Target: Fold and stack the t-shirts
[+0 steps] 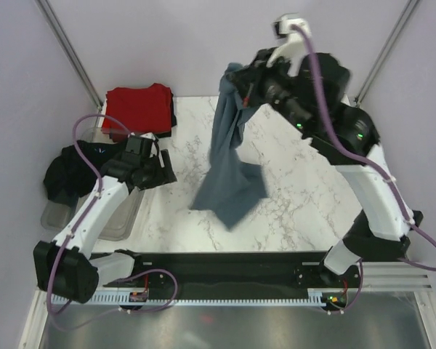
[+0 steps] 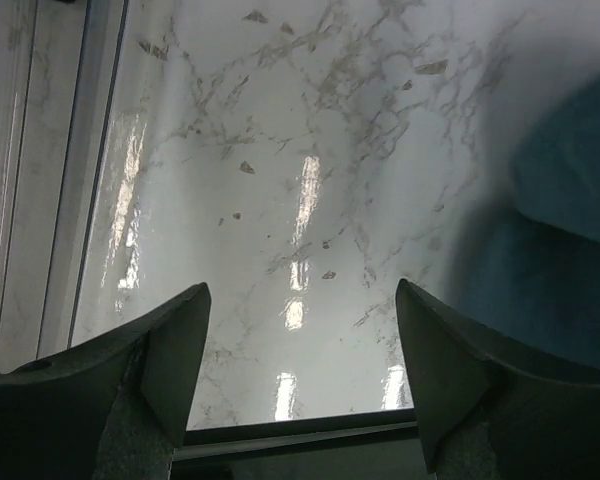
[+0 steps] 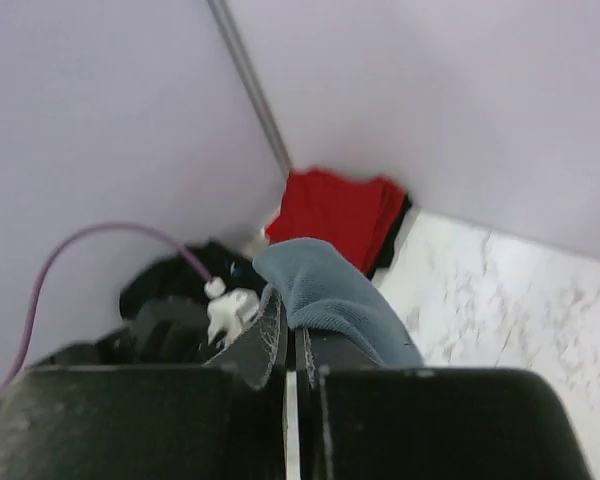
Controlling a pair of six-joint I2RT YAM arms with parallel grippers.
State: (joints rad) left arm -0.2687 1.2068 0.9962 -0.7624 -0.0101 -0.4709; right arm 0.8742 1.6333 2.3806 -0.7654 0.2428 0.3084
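Observation:
My right gripper (image 1: 241,86) is shut on the top of the slate blue-grey t-shirt (image 1: 229,156) and holds it high, so the cloth hangs down with its lower end bunched on the marble table (image 1: 298,196). In the right wrist view the blue-grey cloth (image 3: 330,295) drapes over the shut jaws (image 3: 292,345). The red t-shirt (image 1: 138,109) lies folded at the back left corner, also seen in the right wrist view (image 3: 340,215). The black t-shirt (image 1: 69,174) lies crumpled in the tray at the left. My left gripper (image 1: 163,171) is open and empty above the table, left of the hanging shirt (image 2: 570,230).
The clear grey plastic tray (image 1: 120,218) sits at the table's left edge under the left arm. Lilac walls and metal posts (image 1: 69,47) close the back corners. A black rail (image 1: 225,265) runs along the near edge.

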